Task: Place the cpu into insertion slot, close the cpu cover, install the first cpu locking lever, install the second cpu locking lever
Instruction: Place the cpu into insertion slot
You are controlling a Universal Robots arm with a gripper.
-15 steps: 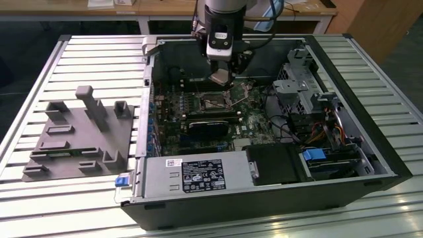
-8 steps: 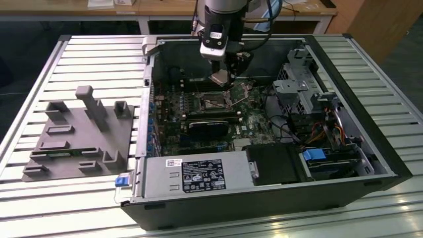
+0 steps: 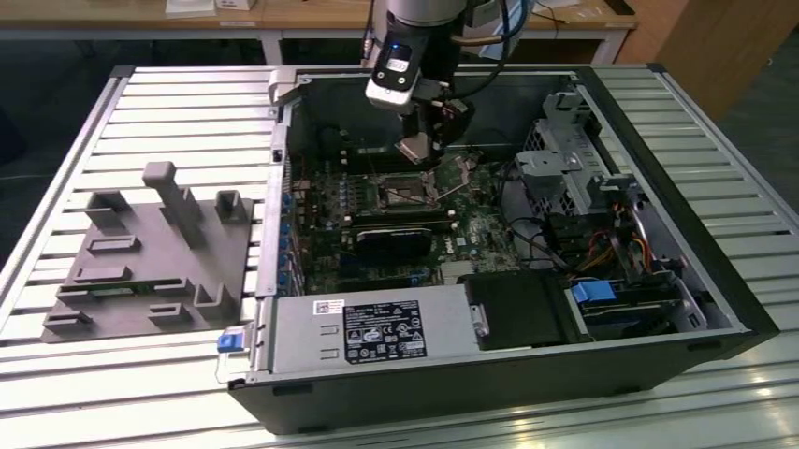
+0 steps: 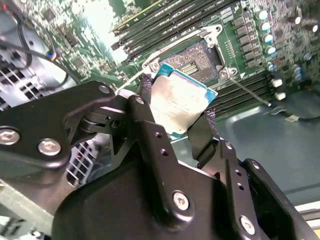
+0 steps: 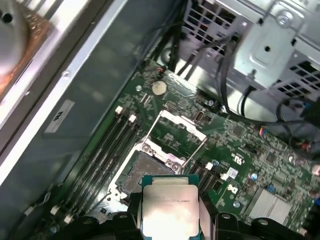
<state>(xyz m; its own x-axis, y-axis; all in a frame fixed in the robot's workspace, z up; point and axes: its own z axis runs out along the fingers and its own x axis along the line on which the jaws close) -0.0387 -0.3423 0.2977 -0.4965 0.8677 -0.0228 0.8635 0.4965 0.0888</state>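
My gripper (image 3: 418, 150) hangs inside the open computer case, shut on the cpu (image 5: 170, 205), a flat silver-grey square chip with a green edge. In both wrist views the black fingers (image 4: 145, 107) press on two opposite sides of the cpu (image 4: 180, 102). The insertion slot (image 5: 145, 170) lies on the green motherboard just below and ahead of the chip, its dark centre bare (image 4: 192, 62). The cpu cover (image 5: 180, 127), a thin silver frame, stands swung open on the slot's far side. A thin wire locking lever (image 4: 247, 91) lies loose beside the slot. In the exterior view the slot (image 3: 402, 194) sits under the gripper.
Long black memory slots (image 5: 107, 150) run beside the socket. A black heatsink-like block (image 3: 393, 245) sits nearer the power supply (image 3: 374, 332). The drive cage (image 3: 568, 168) and cables fill the exterior view's right. A grey fixture (image 3: 150, 253) lies on the slatted table outside the case.
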